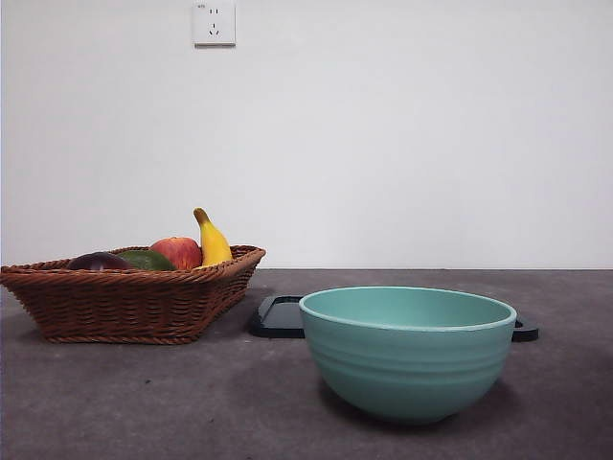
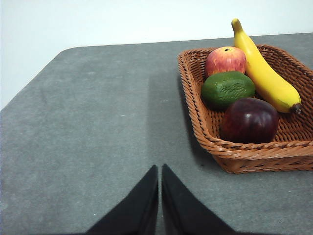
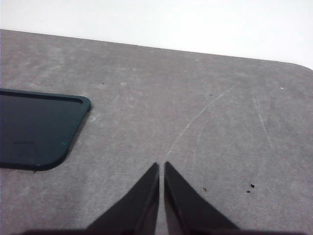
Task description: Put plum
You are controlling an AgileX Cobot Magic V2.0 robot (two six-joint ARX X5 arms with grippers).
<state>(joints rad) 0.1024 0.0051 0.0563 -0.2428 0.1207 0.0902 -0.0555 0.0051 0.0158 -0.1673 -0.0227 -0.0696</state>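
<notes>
Brown wicker makes up the basket [image 1: 134,302], which sits on the grey table [image 1: 192,402] at the left of the front view. Inside it lies the plum [image 2: 250,120], dark purple and shiny, near one corner of the basket. Just beside the plum is a dark green fruit [image 2: 227,89], and the two look like they touch. Past the green fruit sits a red and yellow apple [image 2: 225,59]. A long yellow banana [image 2: 264,73] lies along the other side of these fruits, with one end near the plum and its tip poking up over the basket rim.

A big pale green bowl [image 1: 407,355] stands on the table, near the camera and to the right of the basket. Behind the bowl lies a flat black tray [image 1: 280,316], between the bowl and the basket.

Both arms wait away from the fruit. The left gripper [image 2: 160,169] hangs over bare table beside the basket, its two black jaws pressed together with nothing in them. The right gripper [image 3: 162,166] hangs over bare table near the black tray, jaws also pressed together and holding nothing.
</notes>
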